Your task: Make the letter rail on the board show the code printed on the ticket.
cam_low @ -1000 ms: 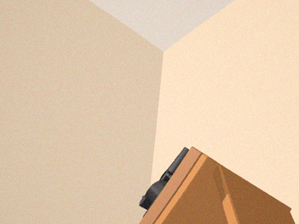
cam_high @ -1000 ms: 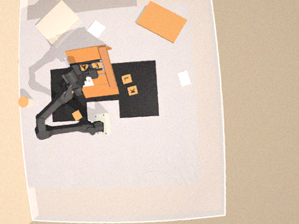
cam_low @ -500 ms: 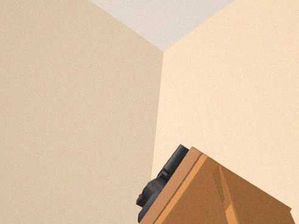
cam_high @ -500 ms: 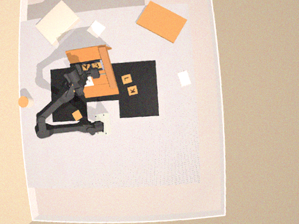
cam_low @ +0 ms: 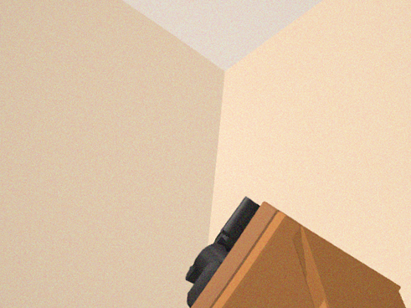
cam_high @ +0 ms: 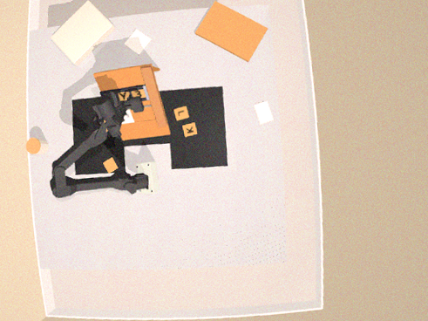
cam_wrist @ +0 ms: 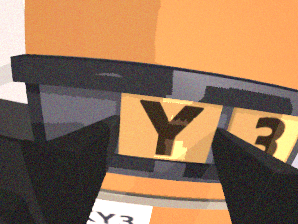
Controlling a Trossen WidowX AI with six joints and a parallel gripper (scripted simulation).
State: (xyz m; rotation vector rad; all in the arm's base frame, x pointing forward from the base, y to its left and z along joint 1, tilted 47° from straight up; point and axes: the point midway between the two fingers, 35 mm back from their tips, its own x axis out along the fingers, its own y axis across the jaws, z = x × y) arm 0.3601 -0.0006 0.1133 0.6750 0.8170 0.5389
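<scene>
The orange board [cam_high: 134, 130] [cam_wrist: 90, 30] carries a dark letter rail [cam_wrist: 65, 70]. In the rail stand the Y tile [cam_wrist: 167, 127] [cam_high: 123, 96] and, right of it, the 3 tile [cam_wrist: 272, 134] [cam_high: 138, 94]. A narrow gap shows between them. My gripper [cam_wrist: 168, 128] is shut on the Y tile, one finger at each side. The ticket [cam_wrist: 125, 216] [cam_high: 129, 117] below the rail ends in "Y3"; its left part is hidden by a finger. The K tile [cam_high: 190, 130] and a tile that looks like L [cam_high: 181, 113] lie right of the board.
A small orange tile [cam_high: 110, 165] lies near the arm's base, its letter unreadable. An orange cylinder [cam_high: 33, 145] stands at the left edge. A cream block [cam_high: 82, 31] and an orange block [cam_high: 231, 31] lie behind the board. White pieces [cam_high: 137, 41] [cam_high: 263, 112] lie behind and right.
</scene>
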